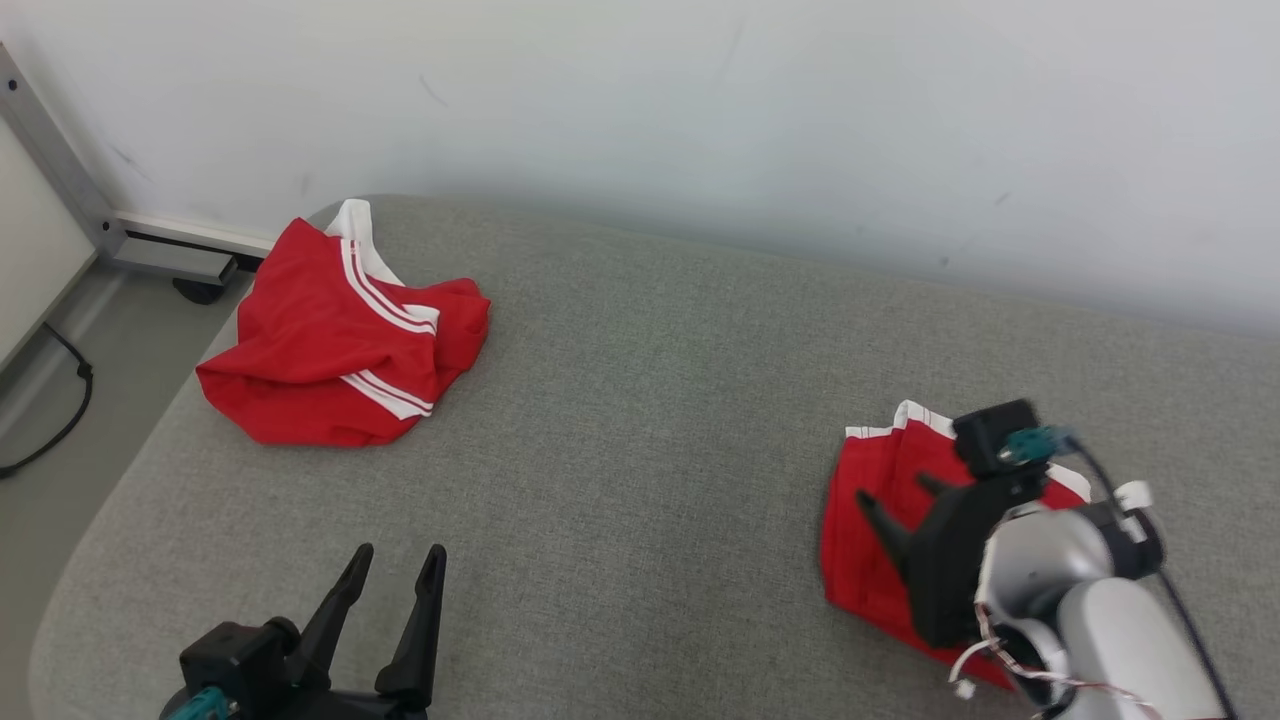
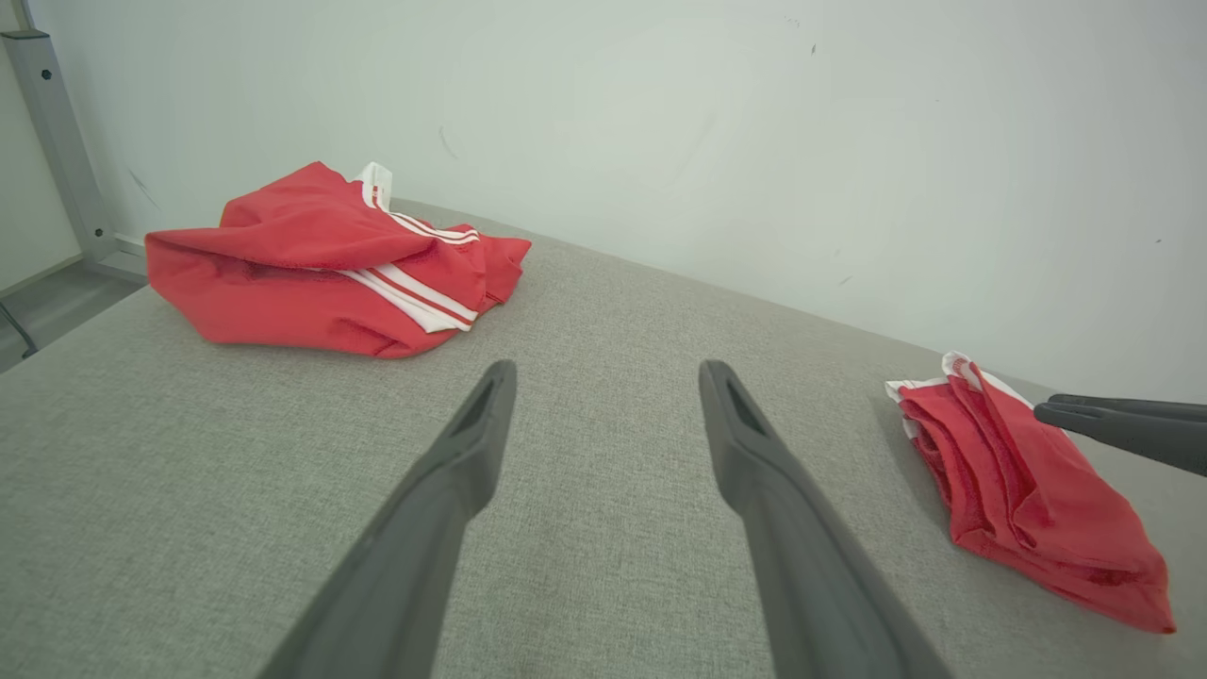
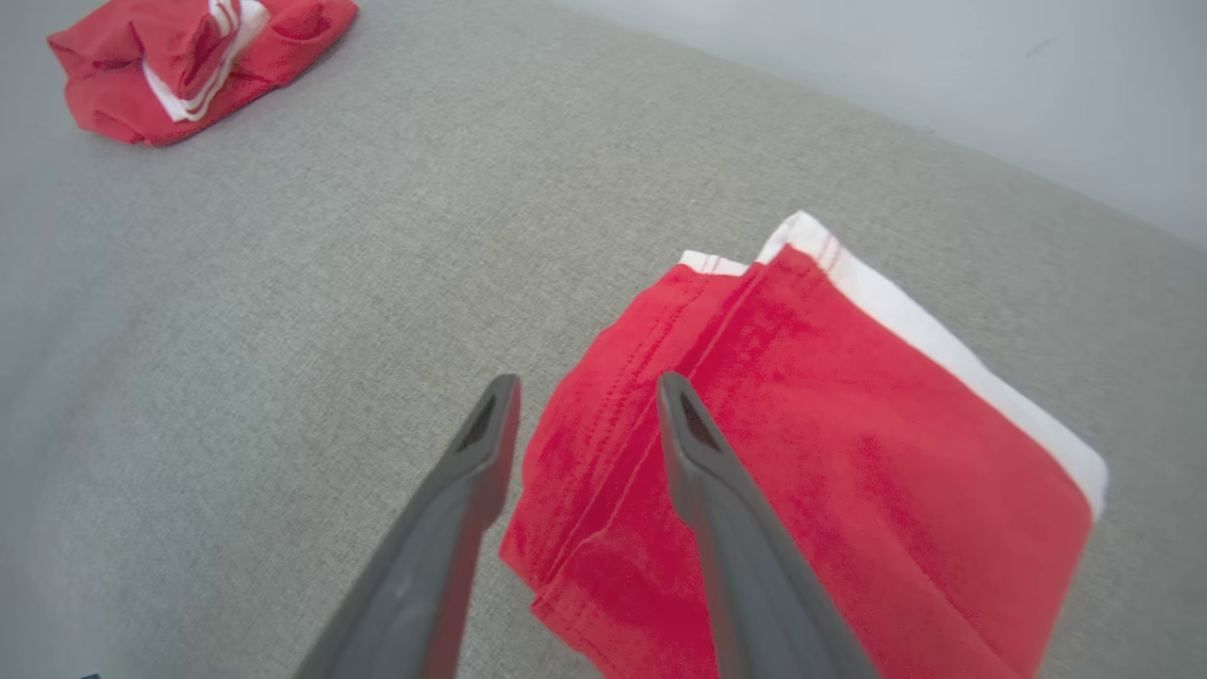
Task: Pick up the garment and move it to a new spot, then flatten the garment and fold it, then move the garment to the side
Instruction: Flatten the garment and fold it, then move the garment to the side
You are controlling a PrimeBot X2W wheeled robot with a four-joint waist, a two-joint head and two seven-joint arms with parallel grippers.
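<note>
Red white-trimmed garment [image 1: 848,562] folded flat at right; second red garment [image 1: 320,350] crumpled far left

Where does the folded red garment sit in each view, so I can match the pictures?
Head view: folded garment, lower right, partly behind the right gripper.
Left wrist view: folded garment, right side, below the middle.
Right wrist view: folded garment, centre to lower right.
Shared landmark: crumpled striped garment, upper left in all three.

head: high, down onto grey surface [image 1: 640,400] | left wrist: low, facing wall [image 2: 754,141] | right wrist: close over folded garment [image 3: 801,453] | shared: it plus crumpled garment [image 1: 340,350]
</note>
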